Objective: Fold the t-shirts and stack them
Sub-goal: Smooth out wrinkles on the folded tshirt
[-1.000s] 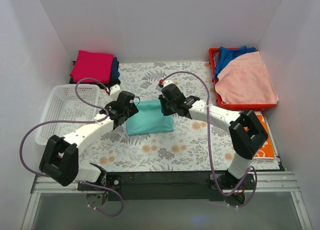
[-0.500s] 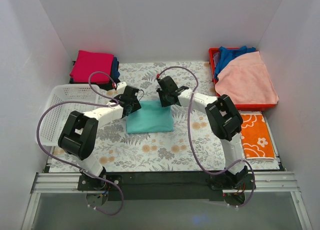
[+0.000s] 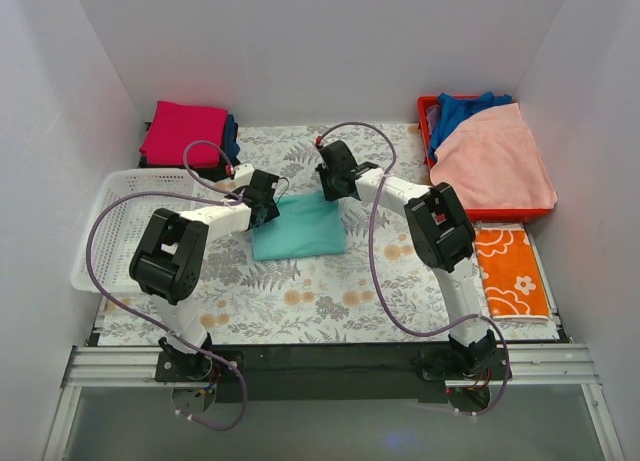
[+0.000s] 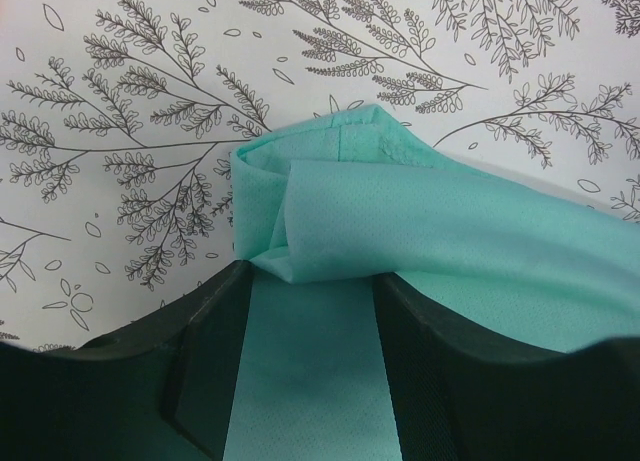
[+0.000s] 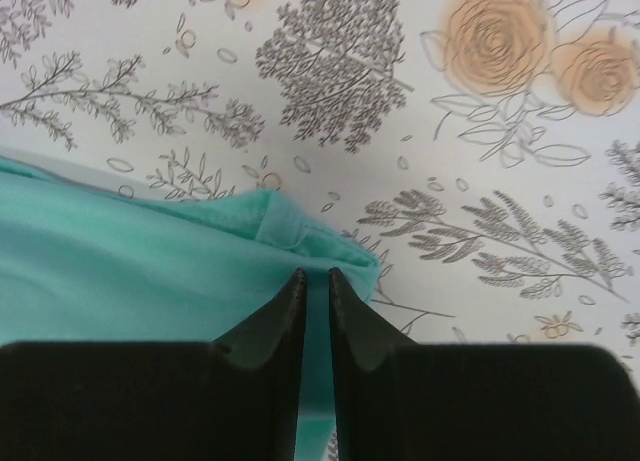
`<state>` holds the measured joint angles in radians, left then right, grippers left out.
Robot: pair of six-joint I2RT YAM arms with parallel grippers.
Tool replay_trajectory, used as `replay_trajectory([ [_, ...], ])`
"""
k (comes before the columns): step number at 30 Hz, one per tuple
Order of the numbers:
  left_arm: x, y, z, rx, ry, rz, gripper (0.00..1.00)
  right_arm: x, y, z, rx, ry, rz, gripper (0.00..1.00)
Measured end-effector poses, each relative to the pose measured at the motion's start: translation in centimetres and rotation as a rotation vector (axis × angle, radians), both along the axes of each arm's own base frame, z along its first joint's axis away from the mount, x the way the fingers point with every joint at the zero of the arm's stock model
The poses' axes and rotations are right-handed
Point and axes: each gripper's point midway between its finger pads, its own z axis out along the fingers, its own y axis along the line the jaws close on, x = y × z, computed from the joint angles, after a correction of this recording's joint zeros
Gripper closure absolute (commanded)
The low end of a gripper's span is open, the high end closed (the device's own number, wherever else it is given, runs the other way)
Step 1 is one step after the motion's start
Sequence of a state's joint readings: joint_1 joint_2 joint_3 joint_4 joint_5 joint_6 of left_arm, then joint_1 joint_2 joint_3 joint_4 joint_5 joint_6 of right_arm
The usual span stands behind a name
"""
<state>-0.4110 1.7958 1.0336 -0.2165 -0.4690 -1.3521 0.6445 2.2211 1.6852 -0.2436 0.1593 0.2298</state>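
Observation:
A folded mint-teal t-shirt [image 3: 300, 231] lies in the middle of the floral table. My left gripper [image 3: 268, 201] sits at its far left corner. In the left wrist view my left gripper [image 4: 310, 276] has its jaws well apart, with flat teal cloth [image 4: 400, 211] between them and a bunched fold at the tips. My right gripper [image 3: 331, 186] is at the far right corner. In the right wrist view my right gripper [image 5: 315, 276] is closed to a thin slit on the shirt's edge [image 5: 150, 261]. Folded magenta [image 3: 185, 131], dark blue and black shirts are stacked at the back left.
A white basket [image 3: 125, 226] stands at the left. A red bin [image 3: 424, 121] at the back right holds a blue cloth [image 3: 465, 109] and a pink cloth [image 3: 495, 163]. An orange flowered towel [image 3: 510, 273] lies at the right edge.
Both grippers have moved away from the arm bases to the shirt's far corners. The teal shirt has shifted slightly and sits a little skewed.

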Motion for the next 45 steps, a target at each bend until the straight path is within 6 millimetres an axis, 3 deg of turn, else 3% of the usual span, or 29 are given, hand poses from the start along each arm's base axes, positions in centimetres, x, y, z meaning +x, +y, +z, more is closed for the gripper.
replay_trajectory([
  [7, 0.3, 0.1, 0.5, 0.01, -0.004, -0.006, 0.49, 1.3, -1.6, 1.4, -0.016, -0.046, -0.028, 0.78],
  [15, 0.3, 0.2, 1.5, 0.009, -0.019, -0.008, 0.49, -1.4, -2.5, 7.6, 0.055, -0.118, -0.009, 0.77],
  [19, 0.4, 0.1, 3.2, -0.01, -0.054, -0.012, 0.49, -3.1, -2.0, 9.0, 0.084, -0.137, 0.019, 0.77],
  [24, 0.9, -0.3, 5.6, -0.035, -0.105, -0.018, 0.49, -4.7, -1.1, 7.7, 0.089, -0.098, 0.053, 0.77],
  [30, 2.0, -1.0, 6.9, -0.059, -0.133, -0.032, 0.49, -4.8, -0.9, 5.8, 0.078, -0.06, 0.052, 0.77],
  [40, 2.0, -1.4, 3.2, -0.043, -0.057, -0.039, 0.49, -4.5, -0.9, 1.8, 0.025, -0.004, 0.043, 0.78],
  [45, 2.2, -1.0, 1.7, -0.013, -0.03, -0.024, 0.49, -2.6, -0.3, 1.3, 0.014, -0.024, 0.024, 0.79],
])
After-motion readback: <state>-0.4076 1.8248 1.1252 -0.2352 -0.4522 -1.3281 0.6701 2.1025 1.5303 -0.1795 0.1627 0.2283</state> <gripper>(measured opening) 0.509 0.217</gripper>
